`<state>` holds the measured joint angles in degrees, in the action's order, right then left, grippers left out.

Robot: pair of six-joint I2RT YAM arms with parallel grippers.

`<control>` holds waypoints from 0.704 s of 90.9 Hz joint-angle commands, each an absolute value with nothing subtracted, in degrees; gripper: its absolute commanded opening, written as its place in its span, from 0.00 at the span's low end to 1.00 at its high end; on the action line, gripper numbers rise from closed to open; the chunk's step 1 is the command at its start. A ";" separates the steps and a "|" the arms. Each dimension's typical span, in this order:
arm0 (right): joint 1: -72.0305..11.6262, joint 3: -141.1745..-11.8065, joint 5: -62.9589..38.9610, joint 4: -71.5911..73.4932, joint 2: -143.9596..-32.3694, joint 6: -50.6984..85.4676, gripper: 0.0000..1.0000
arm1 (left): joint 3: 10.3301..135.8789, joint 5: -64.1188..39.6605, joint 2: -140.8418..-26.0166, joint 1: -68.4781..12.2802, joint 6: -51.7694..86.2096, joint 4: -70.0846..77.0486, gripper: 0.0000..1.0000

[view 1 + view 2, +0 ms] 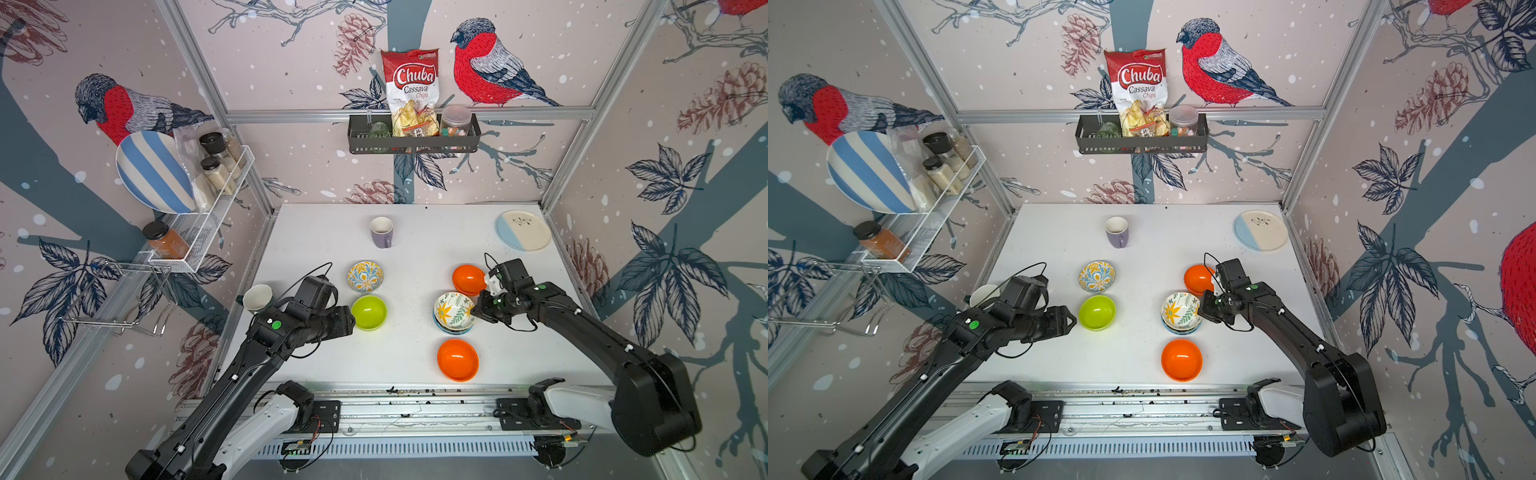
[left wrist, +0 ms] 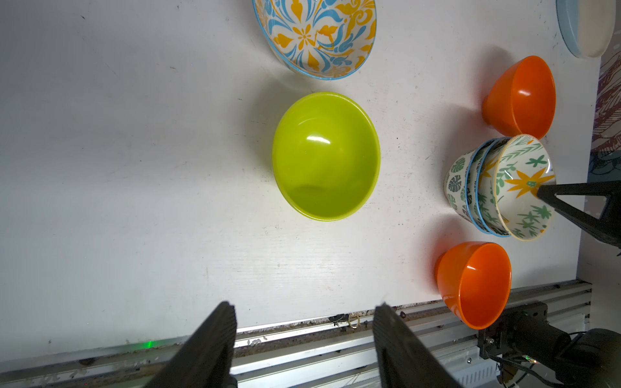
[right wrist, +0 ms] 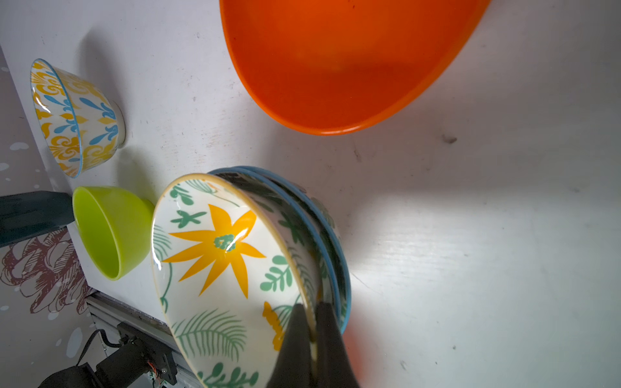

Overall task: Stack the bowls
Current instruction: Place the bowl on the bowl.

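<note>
My right gripper is shut on the rim of a leaf-print bowl with a yellow flower inside. That bowl sits slightly tilted on top of a stack of blue-rimmed bowls at the table's right. One orange bowl stands just behind the stack, and a second orange bowl is in front of it. A lime green bowl and a yellow/blue floral bowl stand mid-table. My left gripper is open and empty, just left of the lime bowl.
A purple mug stands at the back middle and a cream-and-blue plate at the back right. A white cup sits at the table's left edge behind my left arm. Wall racks hang at the left and back.
</note>
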<state>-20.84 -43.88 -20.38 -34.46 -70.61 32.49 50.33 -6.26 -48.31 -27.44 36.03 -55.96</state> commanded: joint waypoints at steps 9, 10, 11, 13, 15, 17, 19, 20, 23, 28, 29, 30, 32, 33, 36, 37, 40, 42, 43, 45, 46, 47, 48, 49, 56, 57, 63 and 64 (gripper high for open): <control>-20.92 -44.02 -21.62 -32.51 -71.42 31.55 0.00 | 50.27 -6.85 -48.23 -27.07 35.40 -55.16 0.67; -20.92 -44.03 -21.67 -32.52 -71.44 31.55 0.00 | 50.27 -6.85 -48.24 -27.07 35.41 -55.18 0.67; -20.96 -44.03 -21.64 -32.52 -71.49 31.55 0.00 | 50.27 -6.86 -48.25 -27.07 35.42 -55.19 0.67; -20.95 -43.97 -21.60 -32.52 -71.53 31.55 0.00 | 50.27 -6.86 -48.25 -27.07 35.42 -55.13 0.67; -20.93 -43.99 -21.51 -32.59 -71.54 31.55 0.00 | 50.27 -6.88 -48.25 -27.07 35.40 -55.11 0.67; -20.96 -43.96 -21.35 -32.62 -71.48 31.55 0.00 | 50.27 -6.93 -48.25 -27.07 35.39 -55.11 0.67; -20.93 -43.95 -21.22 -32.68 -71.46 31.53 0.00 | 50.23 -6.94 -48.25 -27.07 35.41 -55.06 0.67; -20.92 -43.95 -21.16 -32.69 -71.46 31.59 0.00 | 50.21 -6.94 -48.25 -27.07 35.42 -55.09 0.67; -21.00 -43.95 -21.15 -32.76 -71.46 31.56 0.00 | 50.22 -6.99 -48.27 -27.07 35.42 -55.10 0.67; -20.99 -43.88 -21.25 -32.79 -71.36 31.47 0.00 | 50.18 -7.07 -48.18 -27.07 35.42 -55.02 0.67; -20.95 -43.87 -21.17 -32.79 -71.28 31.47 0.00 | 50.18 -7.10 -48.13 -27.07 35.42 -55.02 0.67; -20.94 -43.86 -21.18 -32.79 -71.28 31.47 0.00 | 50.18 -7.11 -48.10 -27.07 35.42 -55.02 0.67; -20.94 -43.79 -21.18 -32.78 -71.19 31.51 0.00 | 50.16 -7.12 -48.08 -27.09 35.42 -55.02 0.67; -20.93 -43.78 -21.14 -32.78 -71.15 31.53 0.00 | 50.13 -7.12 -48.04 -27.08 35.42 -55.02 0.68; -20.96 -43.69 -21.10 -32.71 -71.09 31.55 0.00 | 50.07 -7.16 -47.99 -27.07 35.42 -55.02 0.68; -20.94 -43.69 -21.10 -32.70 -71.10 31.55 0.00 | 50.04 -7.18 -47.99 -27.07 35.38 -55.06 0.68; -20.95 -43.68 -21.02 -32.76 -71.18 31.60 0.00 | 50.10 -7.19 -47.91 -27.07 35.39 -55.03 0.67; -20.95 -43.75 -21.01 -32.78 -71.12 31.52 0.00 | 50.12 -7.20 -47.90 -27.07 35.41 -55.02 0.68; -20.93 -43.76 -21.01 -32.78 -71.16 31.54 0.00 | 50.11 -7.21 -47.90 -27.11 35.42 -55.02 0.68; -20.92 -43.77 -21.01 -32.78 -71.16 31.55 0.00 | 50.08 -7.25 -47.90 -27.13 35.38 -55.02 0.68; -20.92 -43.72 -21.01 -32.74 -71.18 31.55 0.00 | 50.09 -7.27 -47.90 -27.10 35.40 -55.02 0.68; -20.92 -43.70 -20.96 -32.72 -71.18 31.55 0.00 | 50.09 -7.24 -47.94 -27.13 35.41 -55.02 0.68; -20.96 -43.69 -20.98 -32.75 -71.14 31.55 0.00 | 50.10 -7.22 -47.92 -27.14 35.37 -55.02 0.68; -20.94 -43.69 -20.95 -32.72 -71.17 31.55 0.00 | 50.05 -7.22 -47.91 -27.11 35.40 -55.02 0.67; -20.95 -43.75 -20.86 -32.87 -71.32 31.49 0.02 | 50.05 -7.37 -47.94 -27.16 35.42 -54.98 0.68; -20.98 -43.76 -20.84 -32.87 -71.34 31.52 0.03 | 50.03 -7.38 -47.97 -27.16 35.42 -55.00 0.68; -20.95 -43.85 -20.92 -33.04 -71.53 31.38 0.09 | 50.03 -7.46 -47.81 -27.16 35.38 -55.02 0.68; -20.98 -43.86 -20.92 -33.09 -71.54 31.38 0.10 | 50.06 -7.47 -47.81 -27.16 35.40 -55.02 0.68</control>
